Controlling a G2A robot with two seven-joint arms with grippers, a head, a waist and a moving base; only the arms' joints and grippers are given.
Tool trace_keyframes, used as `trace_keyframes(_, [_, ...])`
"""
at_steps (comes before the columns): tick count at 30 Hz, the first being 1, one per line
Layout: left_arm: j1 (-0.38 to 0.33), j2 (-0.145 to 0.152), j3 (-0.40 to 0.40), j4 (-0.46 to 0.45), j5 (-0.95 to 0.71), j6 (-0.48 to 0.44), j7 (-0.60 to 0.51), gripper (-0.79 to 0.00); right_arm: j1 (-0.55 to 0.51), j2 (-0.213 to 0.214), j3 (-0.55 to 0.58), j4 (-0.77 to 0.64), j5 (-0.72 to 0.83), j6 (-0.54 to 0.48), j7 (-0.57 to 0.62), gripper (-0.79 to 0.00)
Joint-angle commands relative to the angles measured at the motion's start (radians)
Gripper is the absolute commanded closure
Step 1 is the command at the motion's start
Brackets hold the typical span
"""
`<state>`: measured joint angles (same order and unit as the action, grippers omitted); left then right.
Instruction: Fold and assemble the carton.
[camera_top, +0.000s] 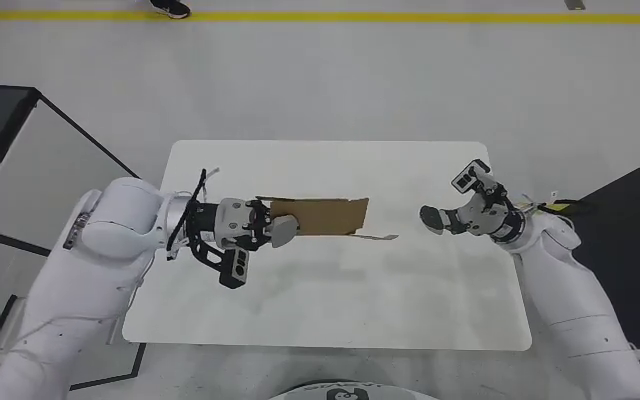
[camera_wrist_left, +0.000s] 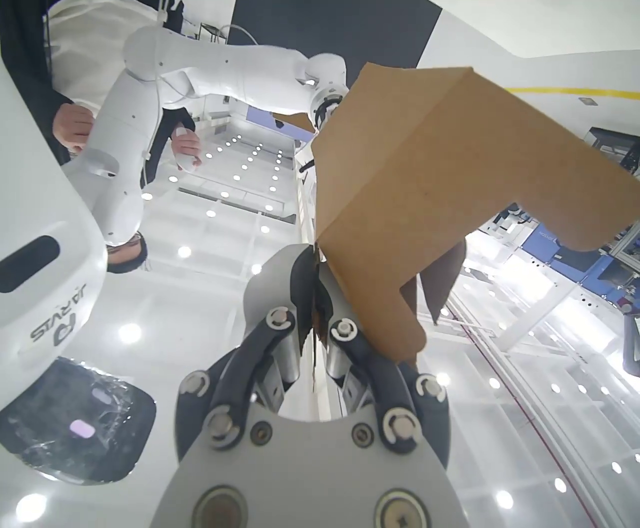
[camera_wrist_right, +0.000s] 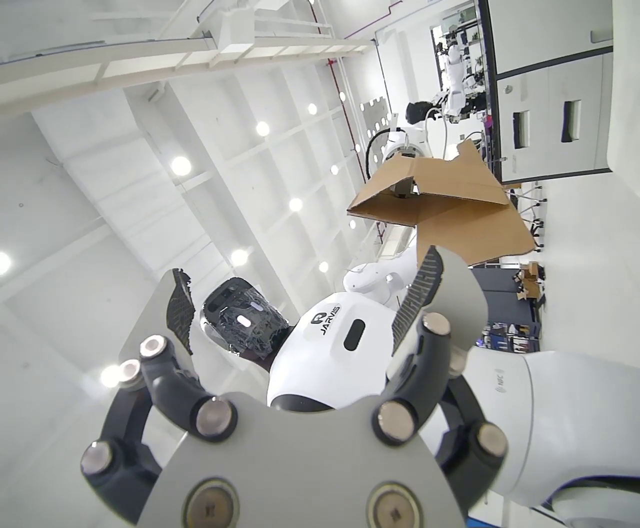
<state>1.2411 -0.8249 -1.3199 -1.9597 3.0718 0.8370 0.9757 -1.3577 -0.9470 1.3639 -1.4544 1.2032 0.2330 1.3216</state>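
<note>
White rectangular worktop (camera_top: 330, 300) with rounded corners, standing on a pale grey floor (camera_top: 320, 80). A yellow line (camera_top: 400, 16) crosses the floor beyond the worktop's far edge. A black metal frame (camera_top: 60, 130) stands beside its left end. Round ceiling lights (camera_wrist_right: 180, 165) glow overhead.

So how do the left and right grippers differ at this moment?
The left gripper has its fingers shut on an edge of the brown cardboard carton; the right gripper has fingers spread wide and holds nothing. The left touches the carton, the right stands apart from it. Both are over the white table.
</note>
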Motion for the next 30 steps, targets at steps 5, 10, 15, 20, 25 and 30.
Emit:
trace_keyframes(5, [-0.056,0.034,0.031,-0.048,0.0,-0.006,0.014,0.0,0.035,-0.012,-0.051,-0.002,0.11,0.202,-0.06,-0.785])
trace_keyframes(10, [-0.107,0.079,0.092,-0.059,0.0,-0.029,0.037,0.0,0.075,-0.023,-0.083,0.009,0.177,0.304,-0.098,-0.785])
trace_keyframes(15, [-0.146,0.118,0.143,-0.044,0.0,-0.022,0.03,0.0,0.106,-0.033,-0.125,0.005,0.206,0.388,-0.125,-0.785])
trace_keyframes(20, [-0.18,0.148,0.184,-0.035,0.0,-0.007,0.015,0.0,0.135,-0.046,-0.182,-0.002,0.226,0.445,-0.18,-0.785])
trace_keyframes(25, [-0.201,0.17,0.213,-0.027,0.0,0.01,-0.002,0.0,0.166,-0.061,-0.238,0.006,0.237,0.489,-0.234,-0.785])
trace_keyframes(30, [-0.217,0.186,0.236,-0.021,0.0,0.017,-0.01,0.0,0.18,-0.075,-0.285,0.007,0.255,0.52,-0.261,-0.785])
